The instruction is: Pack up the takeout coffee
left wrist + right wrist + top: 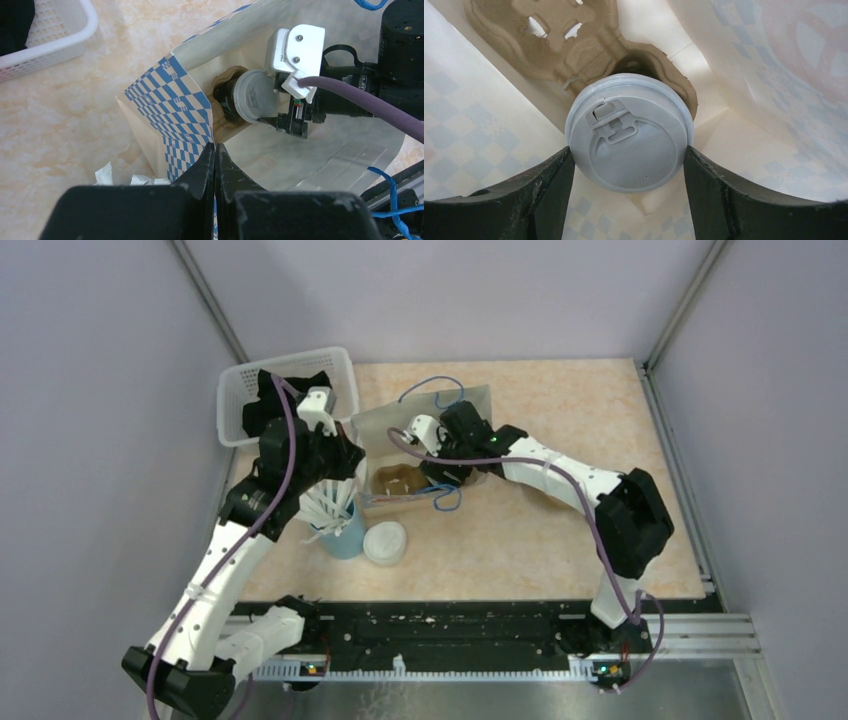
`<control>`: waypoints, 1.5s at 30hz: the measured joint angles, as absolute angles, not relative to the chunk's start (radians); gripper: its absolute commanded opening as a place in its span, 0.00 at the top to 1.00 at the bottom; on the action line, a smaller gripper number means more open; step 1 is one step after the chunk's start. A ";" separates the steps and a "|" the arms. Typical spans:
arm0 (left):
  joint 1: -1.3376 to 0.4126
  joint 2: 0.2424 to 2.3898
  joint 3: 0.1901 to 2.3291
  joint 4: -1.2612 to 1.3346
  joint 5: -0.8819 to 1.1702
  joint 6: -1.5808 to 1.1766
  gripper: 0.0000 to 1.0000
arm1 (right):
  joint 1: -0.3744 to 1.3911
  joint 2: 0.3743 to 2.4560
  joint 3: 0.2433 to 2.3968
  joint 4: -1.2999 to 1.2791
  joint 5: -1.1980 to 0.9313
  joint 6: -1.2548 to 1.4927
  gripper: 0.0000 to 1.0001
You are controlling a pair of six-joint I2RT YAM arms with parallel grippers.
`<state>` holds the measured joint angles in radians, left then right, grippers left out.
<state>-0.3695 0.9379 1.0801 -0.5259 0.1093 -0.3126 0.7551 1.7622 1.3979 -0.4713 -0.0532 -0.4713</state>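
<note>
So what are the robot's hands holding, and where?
The right gripper holds the takeout coffee by the sides of its lid, inside the paper bag. The left gripper looks pinched shut on the bag's edge.

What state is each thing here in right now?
paper bag: open, rim pinched
left gripper: shut on the paper bag's rim
takeout coffee: lidded, gripped, inside the paper bag at the carrier
right gripper: closed on the takeout coffee
straw cup: upright, filled

Takeout coffee (629, 132) inside the paper bag (774, 75)
I see its dark cup (224, 97), capped with a greyish-white sip lid (255, 95), set in a cardboard carrier (544, 35) well, clamped at the rim by my right gripper (628, 152).
</note>
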 measured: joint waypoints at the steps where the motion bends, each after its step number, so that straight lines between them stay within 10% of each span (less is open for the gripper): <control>1: -0.369 0.950 1.097 -0.542 0.103 -0.315 1.00 | 0.755 1.774 1.418 -0.495 -0.056 -0.459 0.81; 12: -0.369 1.104 1.264 -0.677 -0.001 -0.308 1.00 | 0.756 1.992 1.731 -0.685 -0.058 -0.341 0.80; 30: -0.369 1.181 1.367 -0.788 -0.096 -0.286 1.00 | 0.757 1.976 1.631 -0.578 -0.051 -0.317 0.81; 45: -0.369 1.229 1.382 -0.787 -0.094 -0.308 1.00 | 0.760 1.980 1.719 -0.687 -0.031 -0.281 0.32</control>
<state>-0.3695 1.2289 1.3823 -0.7868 -0.0944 -0.3084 0.7601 1.9800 1.7187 -0.6872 -0.0311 -0.2813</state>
